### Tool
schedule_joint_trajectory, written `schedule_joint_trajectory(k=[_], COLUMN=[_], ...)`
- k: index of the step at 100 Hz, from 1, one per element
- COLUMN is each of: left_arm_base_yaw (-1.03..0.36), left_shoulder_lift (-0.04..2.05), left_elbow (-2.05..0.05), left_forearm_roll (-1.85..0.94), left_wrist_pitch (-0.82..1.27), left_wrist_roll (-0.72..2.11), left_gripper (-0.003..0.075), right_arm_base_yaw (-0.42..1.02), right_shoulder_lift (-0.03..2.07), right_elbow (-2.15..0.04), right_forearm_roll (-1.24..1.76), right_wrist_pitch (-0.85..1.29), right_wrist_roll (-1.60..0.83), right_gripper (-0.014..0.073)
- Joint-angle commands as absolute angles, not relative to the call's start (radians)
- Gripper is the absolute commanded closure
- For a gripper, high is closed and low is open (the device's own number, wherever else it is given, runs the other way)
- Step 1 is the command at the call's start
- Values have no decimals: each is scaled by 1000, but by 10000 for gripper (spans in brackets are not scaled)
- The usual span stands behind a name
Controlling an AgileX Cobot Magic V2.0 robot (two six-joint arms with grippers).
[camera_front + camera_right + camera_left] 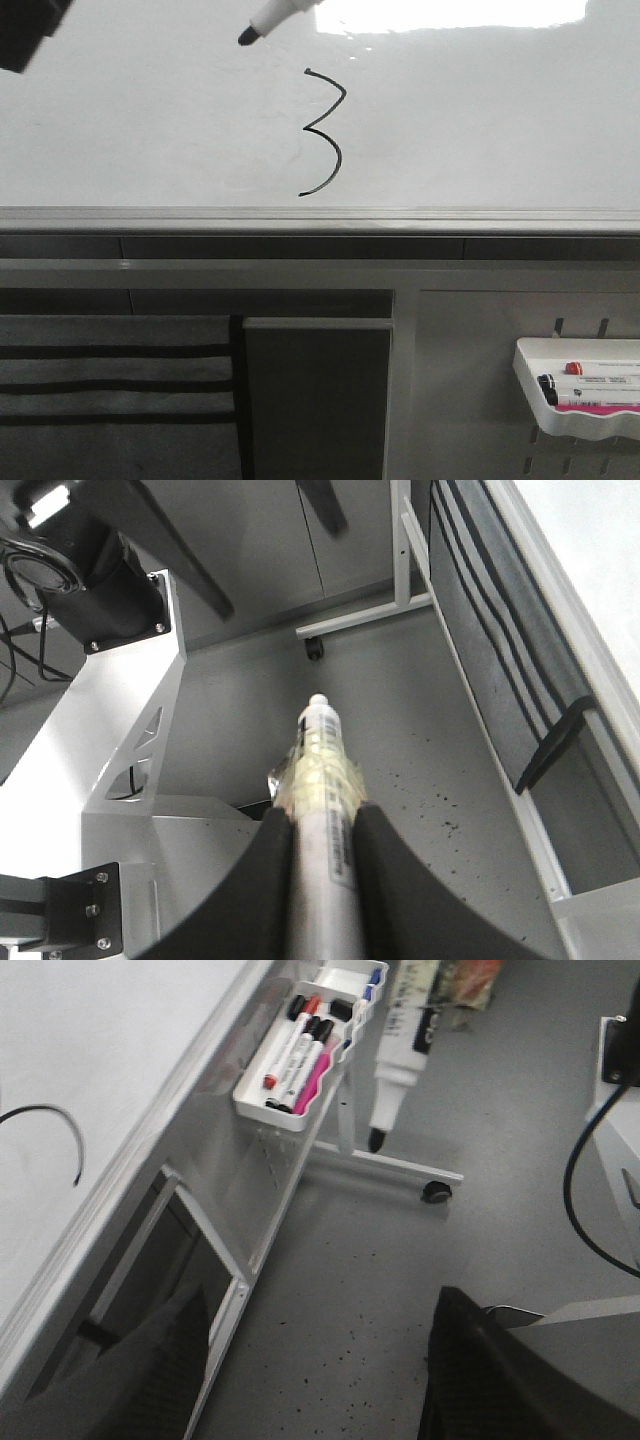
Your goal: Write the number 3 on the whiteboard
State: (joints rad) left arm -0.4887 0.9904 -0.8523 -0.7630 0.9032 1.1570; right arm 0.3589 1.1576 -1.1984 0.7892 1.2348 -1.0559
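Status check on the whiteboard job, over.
Left gripper open, empty. Right gripper shut on white black-tipped marker. Thin black number 3 complete on glossy whiteboard. Nothing blocking.

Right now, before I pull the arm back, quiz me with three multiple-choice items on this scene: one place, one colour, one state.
1. Where is the white marker with its black tip, relative to the hand-drawn number 3?
A) above-left of its top
B) below it
C) on its middle point
2. What colour is the digit's ink?
A) red
B) black
C) blue
3. The right gripper is:
A) open, empty
B) shut on the marker
C) out of view

Answers:
1 A, the front view shows the tip up-left of the top stroke.
2 B, a thin black line on the glossy white whiteboard.
3 B, its fingers clamp the barrel.
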Motion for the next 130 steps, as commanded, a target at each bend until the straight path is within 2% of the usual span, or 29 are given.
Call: schedule_joint_trajectory(k=[1, 32, 50, 83, 90, 99, 110, 130], left_arm_base_yaw=[-568, -711, -713, -713, -713, -713, -713, -713], left_shoulder_lift=[1034, 1237, 1303, 1303, 1303, 1303, 1303, 1303], left_elbow=[-917, -1060, -1118, -1130, -1130, -1130, -1130, -1130], left_forearm_roll=[-824, -824, -838, -838, -838, -838, -838, -838], left_wrist_pitch=[841, 819, 833, 852, 852, 847, 845, 845], left_wrist_roll=[1173, 1175, 1175, 1175, 1175, 1175, 1175, 1175], left_gripper=[281, 281, 281, 288, 344, 463, 570, 673], right_arm_base_yaw=[359, 359, 359, 359, 359, 359, 359, 359], right_shoulder_lift=[1131, 1131, 1131, 1131, 1131, 1131, 1131, 1131], right_elbow=[-1221, -1221, -1221, -1221, -1221, -1221, -1221, -1221], right_forearm_roll=[848, 848, 839, 807, 807, 807, 807, 827], right_wrist_pitch=[1266, 1263, 1256, 1214, 1196, 1186, 1186, 1194], right_wrist_roll=[-1141, -1320, -1326, -1326, -1325, -1325, -1325, -1322], right_gripper=[594, 594, 594, 594, 594, 594, 594, 594])
